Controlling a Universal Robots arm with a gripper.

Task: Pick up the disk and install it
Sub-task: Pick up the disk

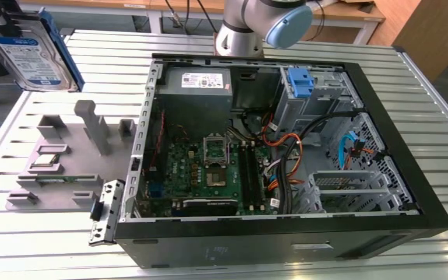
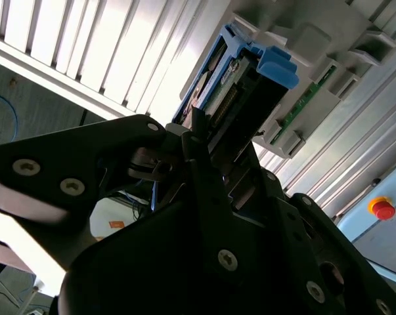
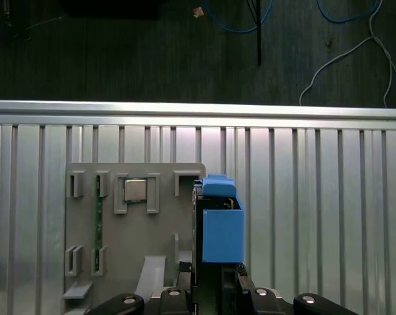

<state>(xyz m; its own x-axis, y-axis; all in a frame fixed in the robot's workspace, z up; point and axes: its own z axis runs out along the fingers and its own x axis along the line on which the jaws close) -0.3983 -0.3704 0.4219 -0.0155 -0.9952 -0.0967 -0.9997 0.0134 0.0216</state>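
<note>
The gripper (image 2: 207, 152) grasps the disk (image 1: 31, 58), a flat silver hard drive in a blue plastic carrier, above the grey slotted fixture (image 1: 53, 189); pick-up judged complete, installation into the open black computer case (image 1: 286, 248) not yet done

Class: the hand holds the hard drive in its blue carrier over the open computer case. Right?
Not quite. The hand holds the hard drive over the grey parts holder beside the computer case, as the first wrist view shows.

Glossy metal disk (image 1: 30, 55), blue plastic carrier (image 1: 59, 45); table (image 1: 21, 251) probably matt aluminium.
</note>
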